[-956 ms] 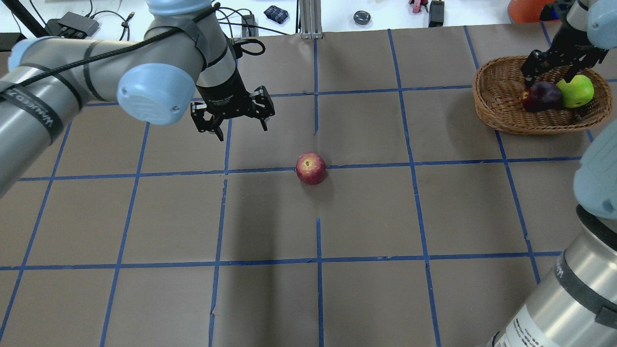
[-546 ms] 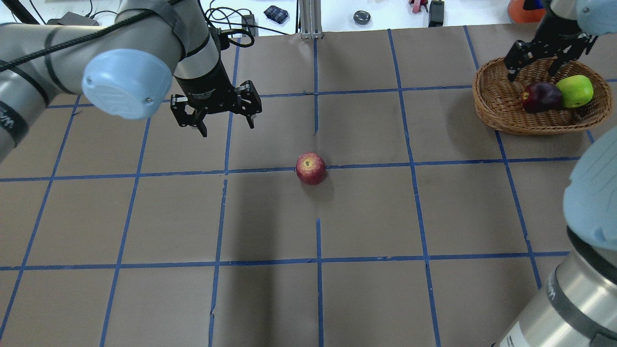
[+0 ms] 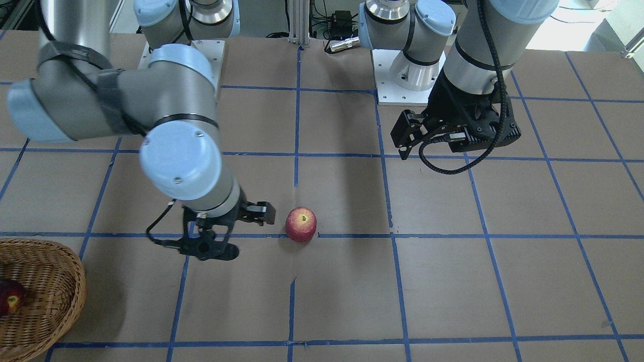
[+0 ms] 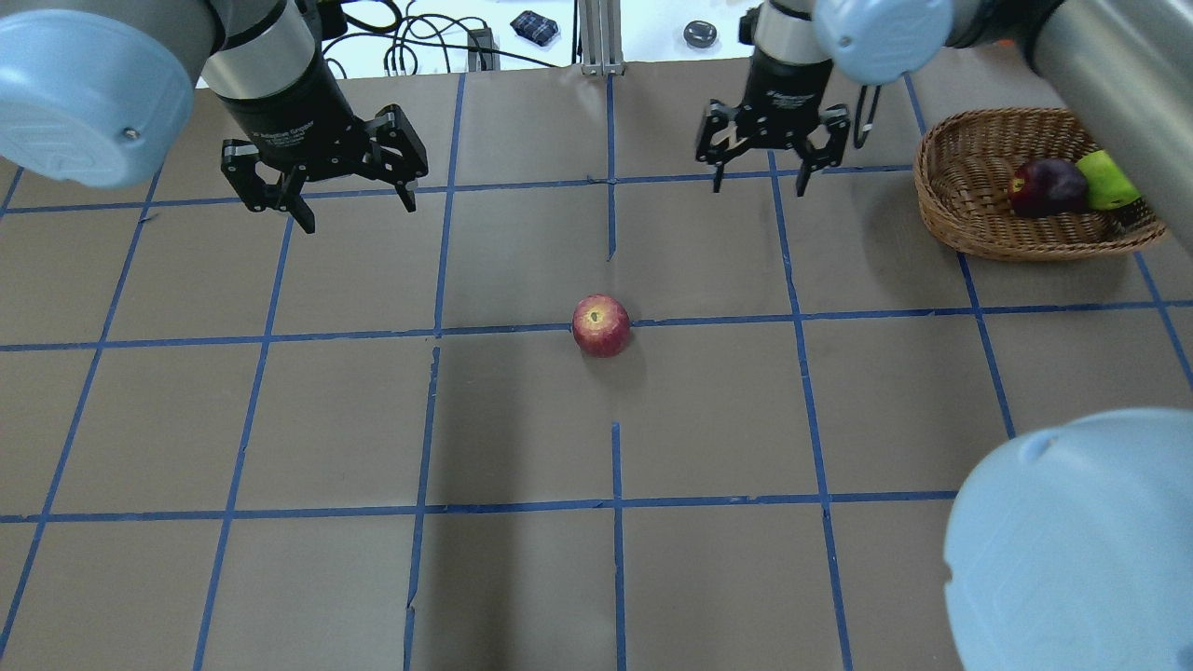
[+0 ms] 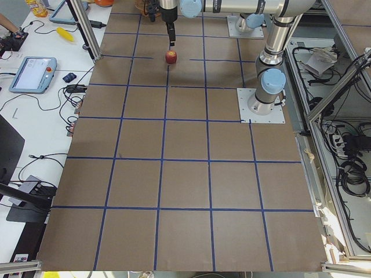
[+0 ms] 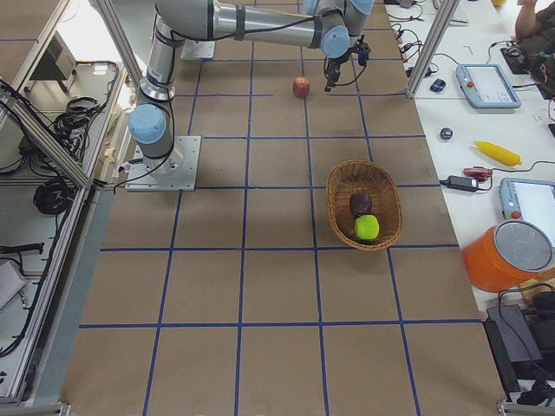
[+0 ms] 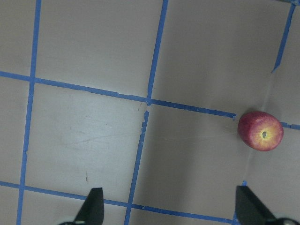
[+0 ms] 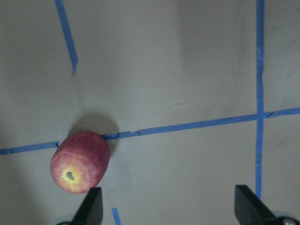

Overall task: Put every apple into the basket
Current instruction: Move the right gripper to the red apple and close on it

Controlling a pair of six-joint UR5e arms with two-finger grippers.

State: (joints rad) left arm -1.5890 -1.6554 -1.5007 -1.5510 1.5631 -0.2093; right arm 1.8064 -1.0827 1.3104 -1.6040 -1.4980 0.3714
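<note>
The red apple with a yellowish stem dimple lies alone on the brown table near its middle. The wicker basket stands at the far right and holds the purple-maroon apple and the yellow-green apple. My left gripper hangs open and empty over the far left, well away from the red apple. My right gripper hangs open and empty to the far right of the red apple, left of the basket. The left wrist view shows the red apple at the right, the right wrist view shows it at the lower left.
The table is brown paper with a blue tape grid. An aluminium post stands at the far edge, with cables and small dark items beyond it. My right arm's elbow fills the near right corner.
My right gripper has left the basket and swung left across the far side of the table. My left gripper has drawn back to the left and farther away. Both stay open; the apples have not moved.
</note>
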